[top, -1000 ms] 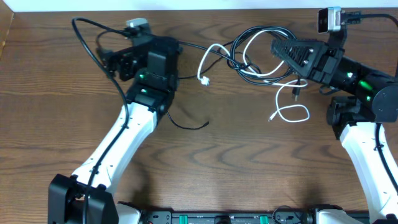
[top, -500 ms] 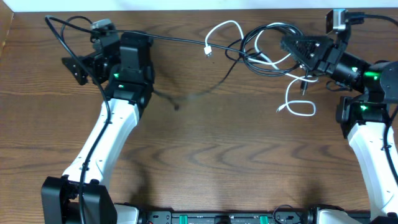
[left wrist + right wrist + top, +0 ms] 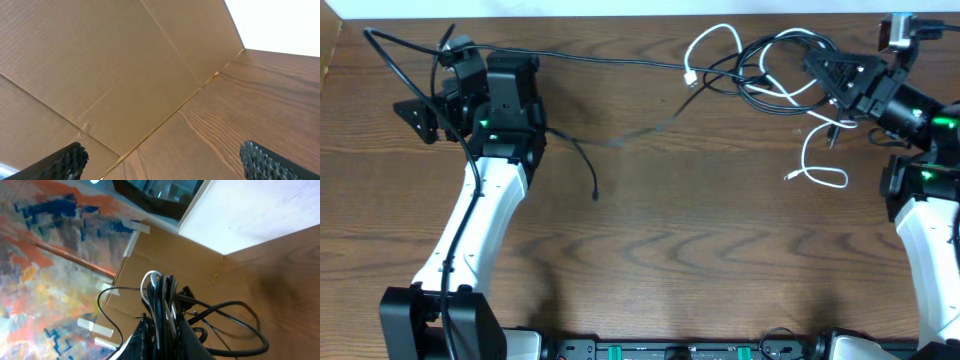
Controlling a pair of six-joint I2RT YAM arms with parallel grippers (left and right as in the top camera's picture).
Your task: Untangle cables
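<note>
Dark wood-grain table (image 3: 720, 250), brown cardboard panel (image 3: 100, 65) at its edge, white wall (image 3: 280, 22), colourful painted surface (image 3: 45, 255).

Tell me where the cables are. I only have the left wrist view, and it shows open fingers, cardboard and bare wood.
Observer: The cables are bunched at the far right, clamped in the shut right gripper.
Operator: Anything near my left gripper?
Observer: One thin black cable stretches from that bunch to the left arm at its wrist, behind the left gripper. I cannot tell how it is caught there.
Operator: And the white one?
Observer: The white cable loops out of the bunch toward the robot's side and ends in a small plug.
</note>
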